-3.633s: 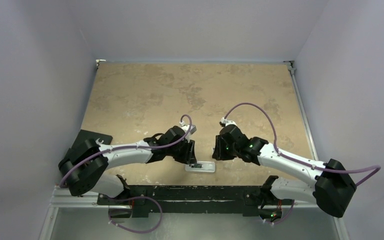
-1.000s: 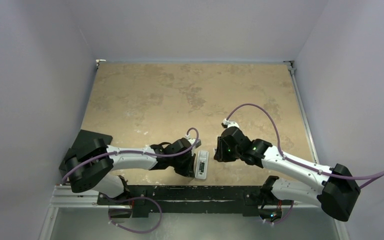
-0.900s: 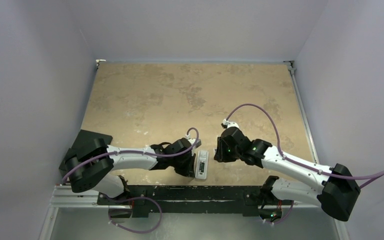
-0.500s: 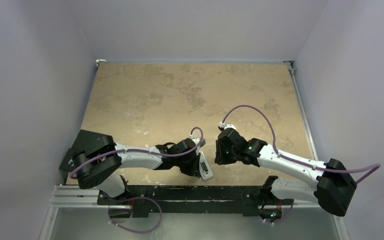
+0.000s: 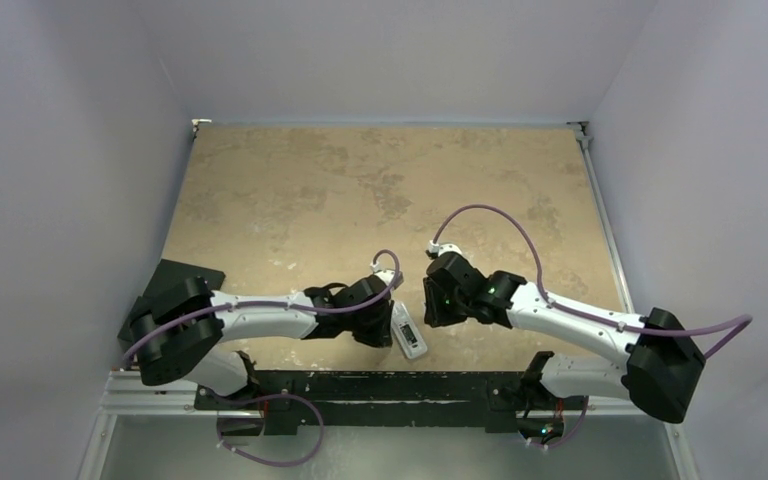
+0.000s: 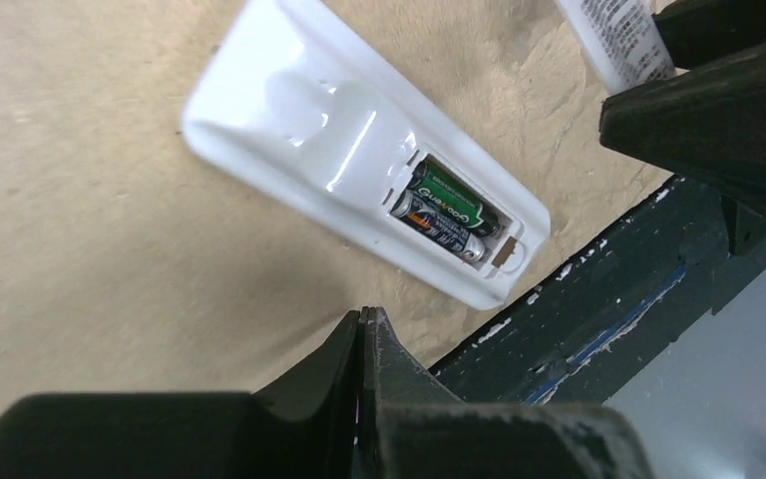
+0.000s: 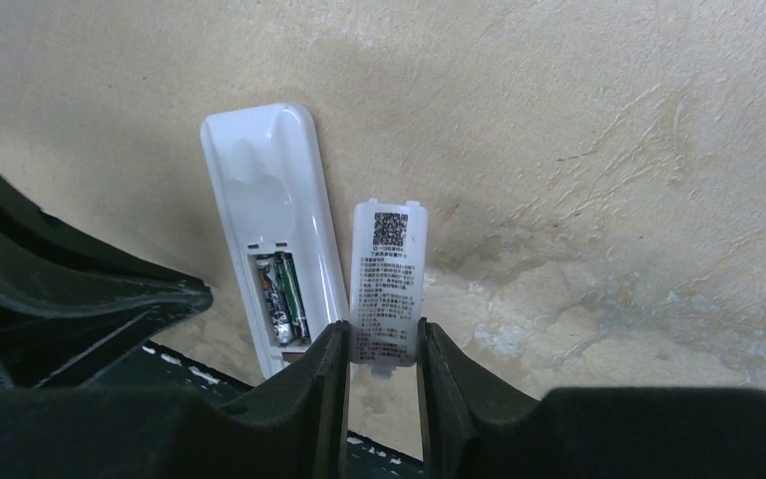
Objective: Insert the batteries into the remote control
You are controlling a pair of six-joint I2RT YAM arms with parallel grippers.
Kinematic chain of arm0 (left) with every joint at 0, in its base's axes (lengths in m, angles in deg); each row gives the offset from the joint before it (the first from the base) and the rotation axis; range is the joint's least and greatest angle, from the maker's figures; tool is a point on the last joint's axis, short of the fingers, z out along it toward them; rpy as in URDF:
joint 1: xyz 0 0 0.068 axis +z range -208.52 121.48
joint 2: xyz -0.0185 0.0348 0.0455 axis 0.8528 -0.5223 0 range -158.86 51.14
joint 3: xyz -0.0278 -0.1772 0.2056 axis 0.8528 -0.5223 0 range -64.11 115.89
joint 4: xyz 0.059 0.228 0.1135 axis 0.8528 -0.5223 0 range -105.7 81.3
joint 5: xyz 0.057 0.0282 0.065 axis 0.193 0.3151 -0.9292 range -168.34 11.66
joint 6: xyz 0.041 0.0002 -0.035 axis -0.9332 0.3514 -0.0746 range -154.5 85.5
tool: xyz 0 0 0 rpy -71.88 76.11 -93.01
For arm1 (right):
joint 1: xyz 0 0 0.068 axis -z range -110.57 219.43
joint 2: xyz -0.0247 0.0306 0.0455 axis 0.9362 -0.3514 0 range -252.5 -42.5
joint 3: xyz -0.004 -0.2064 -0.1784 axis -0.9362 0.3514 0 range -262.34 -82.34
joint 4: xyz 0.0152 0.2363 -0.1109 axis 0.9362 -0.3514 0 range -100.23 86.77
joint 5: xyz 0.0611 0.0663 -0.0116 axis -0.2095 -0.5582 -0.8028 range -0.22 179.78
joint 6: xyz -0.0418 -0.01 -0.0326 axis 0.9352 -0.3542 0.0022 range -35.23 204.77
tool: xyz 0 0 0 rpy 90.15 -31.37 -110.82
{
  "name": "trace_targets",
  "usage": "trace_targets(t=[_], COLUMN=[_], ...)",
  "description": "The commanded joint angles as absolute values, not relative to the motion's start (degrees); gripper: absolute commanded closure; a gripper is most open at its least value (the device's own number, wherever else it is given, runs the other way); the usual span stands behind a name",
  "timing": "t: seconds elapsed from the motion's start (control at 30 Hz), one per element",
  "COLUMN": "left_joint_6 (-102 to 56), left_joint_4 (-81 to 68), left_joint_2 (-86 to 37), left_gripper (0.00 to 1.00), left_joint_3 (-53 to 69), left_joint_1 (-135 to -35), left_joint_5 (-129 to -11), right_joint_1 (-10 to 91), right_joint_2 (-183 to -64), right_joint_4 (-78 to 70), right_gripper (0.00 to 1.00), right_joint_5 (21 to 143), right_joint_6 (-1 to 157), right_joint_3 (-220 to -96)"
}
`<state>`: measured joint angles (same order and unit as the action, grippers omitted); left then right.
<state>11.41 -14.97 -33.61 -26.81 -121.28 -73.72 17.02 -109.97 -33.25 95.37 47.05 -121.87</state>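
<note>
- White remote point(image 6: 339, 150) lies back up on the tan table point(image 7: 578, 120), near its front edge, between the two arms.
- Both batteries point(image 6: 447, 212) sit side by side in its open bay.
- The left gripper point(image 6: 362, 321) is clenched on nothing, just beside the remote.
- The right gripper point(image 7: 383, 339) grasps the cover point(image 7: 386, 284), close beside the bay.

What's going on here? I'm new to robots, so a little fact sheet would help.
remote control: lying back up on the table, bay open
batteries: two, side by side in the bay
battery cover: off, pinched in the right gripper, beside the remote
left gripper: shut, empty, near the remote
</note>
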Motion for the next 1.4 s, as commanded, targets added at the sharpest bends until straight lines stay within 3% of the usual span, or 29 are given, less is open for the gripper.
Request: trace_targets(t=[0.0, 0.53, 0.8, 1.37], left_joint_6=[9.4, 5.2, 2.7, -0.5], left_joint_4=[-21.1, -28.9, -37.1, -43.3], left_joint_2=[-27.9, -14.8, -6.5, 3.4], left_gripper=[1.00, 0.99, 0.69, 0.37], left_joint_3=[-23.4, -21.7, -17.4, -13.9], left_joint_1=[-121.4, -111.2, -109.7, -109.6], left_joint_5=[-80.7, -77.3, -85.3, -97.3], right_joint_1=[16.0, 8.2, 4.7, 2.6], right_joint_2=[-110.4, -116.1, -120.1, -123.8], right_joint_4=[-34.3, -40.3, -41.5, -41.1], right_gripper=[1.00, 1.00, 1.00, 1.00], right_joint_5=[97.7, 101.8, 101.1, 101.3], right_joint_6=[49.7, 50.0, 50.0, 46.6], right_joint_3=[-125.3, -132.3, -134.5, -135.8])
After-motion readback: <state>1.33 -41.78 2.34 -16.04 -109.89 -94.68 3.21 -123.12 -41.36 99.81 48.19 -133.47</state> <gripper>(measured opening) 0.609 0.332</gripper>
